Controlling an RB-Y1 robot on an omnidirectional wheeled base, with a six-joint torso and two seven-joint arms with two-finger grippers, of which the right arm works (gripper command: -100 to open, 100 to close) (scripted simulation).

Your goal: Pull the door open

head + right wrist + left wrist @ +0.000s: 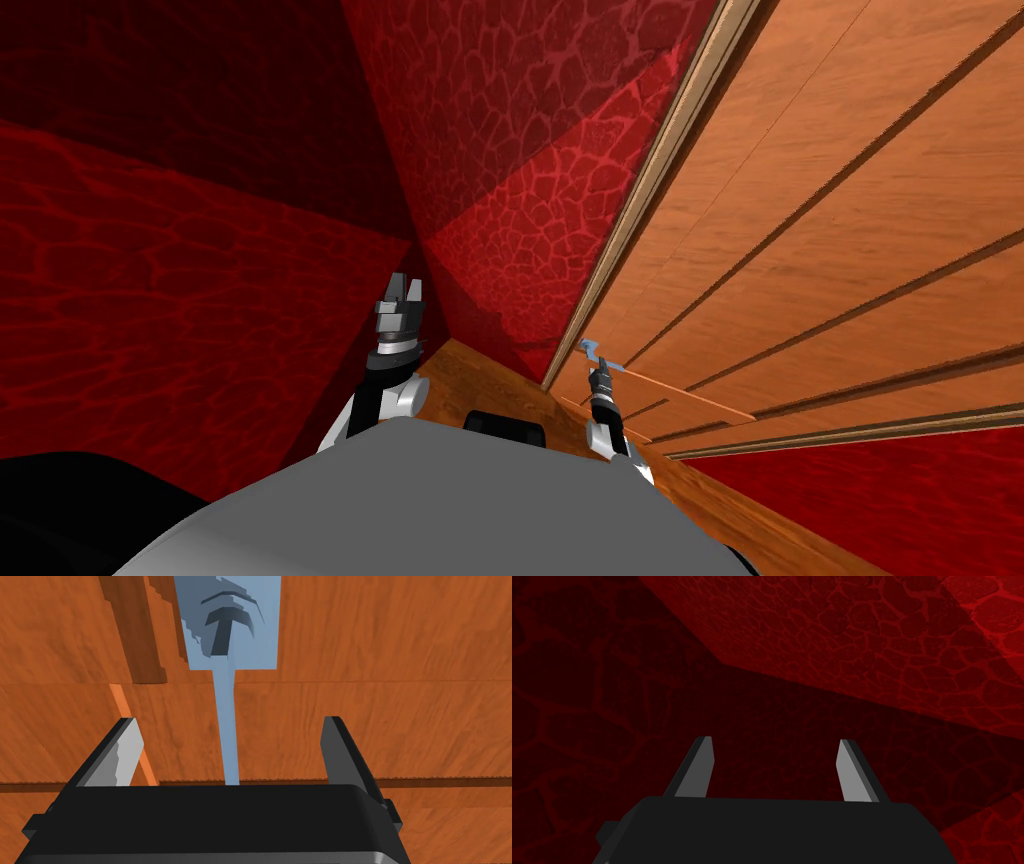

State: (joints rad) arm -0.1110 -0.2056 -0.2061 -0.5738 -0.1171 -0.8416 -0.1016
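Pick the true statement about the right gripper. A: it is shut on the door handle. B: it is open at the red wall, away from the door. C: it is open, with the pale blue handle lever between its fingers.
C: the fingers of the right gripper stand apart, and the pale blue lever on the orange door runs between them, touching neither.

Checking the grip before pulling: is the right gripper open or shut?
Open: the right gripper straddles the handle, its fingers clear of it on both sides.
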